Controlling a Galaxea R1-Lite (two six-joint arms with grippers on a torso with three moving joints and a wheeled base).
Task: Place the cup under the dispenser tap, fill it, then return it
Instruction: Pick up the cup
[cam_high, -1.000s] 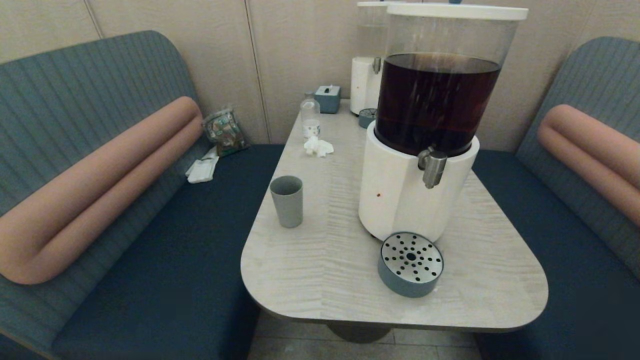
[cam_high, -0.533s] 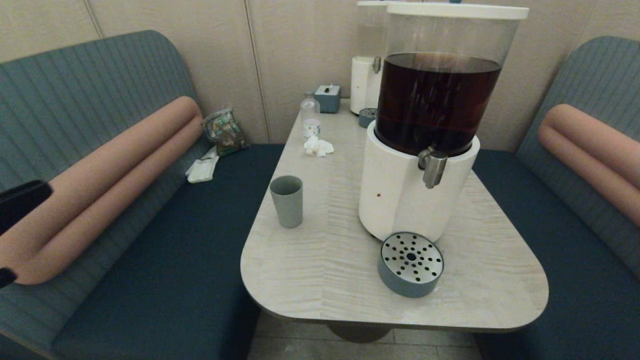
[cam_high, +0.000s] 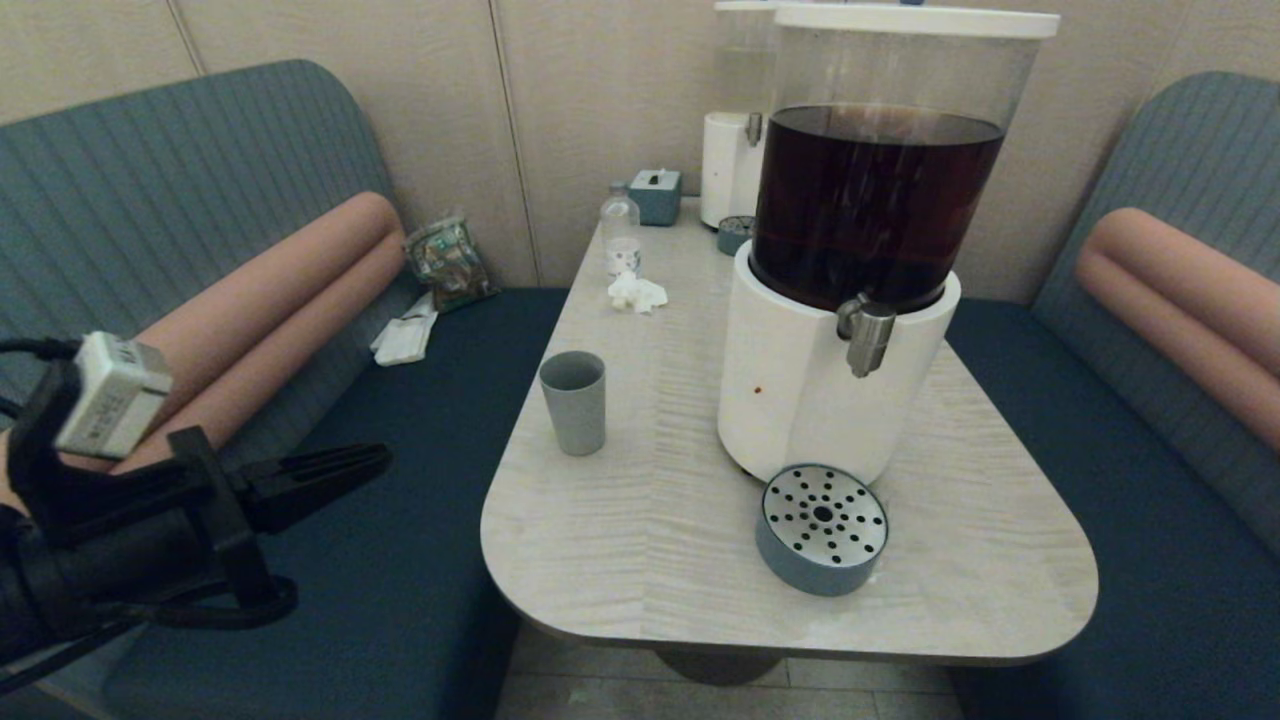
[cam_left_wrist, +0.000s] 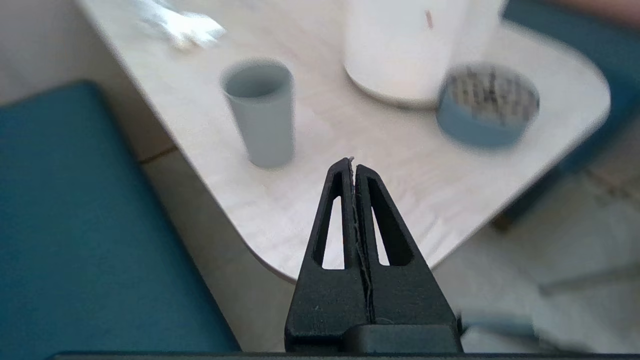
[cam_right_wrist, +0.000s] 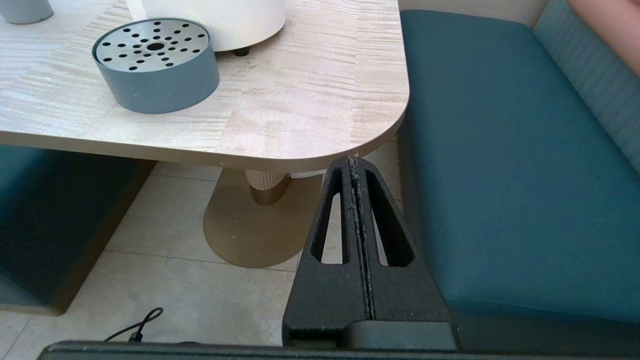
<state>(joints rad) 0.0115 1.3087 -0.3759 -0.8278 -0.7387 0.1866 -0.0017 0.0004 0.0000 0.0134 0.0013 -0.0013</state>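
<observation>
Head view shows the cup (cam_high: 573, 402) standing upright near the left edge of the table (cam_high: 640, 560), about halfway along that edge. It is a small plain tumbler, matte grey-blue, without a handle, slightly narrower at the bottom than at the rim, and its inside looks empty. It touches nothing else on the table.

To its right, well apart, stands the big dispenser (cam_high: 800, 390) with a white base and a clear tank of dark brown liquid. The tap (cam_high: 865, 335) is a short brushed-steel spout sticking out of the front of the base, toward the near edge. Just in front of the base, near the table's near edge, lies a low round blue-grey tray (cam_high: 822, 528) with a perforated metal top; it sits about straight under the tap.

Toward the far edge are a crumpled white tissue (cam_high: 636, 293), a small clear bottle (cam_high: 620, 232), and a second, smaller white dispenser (cam_high: 730, 165).

The left gripper (cam_high: 370, 458) hangs over the bench seat beyond the table's left edge, pointing toward the cup but well apart from it; its fingers are pressed together and grasp nothing. The right gripper (cam_right_wrist: 354, 162) is low beside the table's near right corner, fingers likewise closed on nothing.
</observation>
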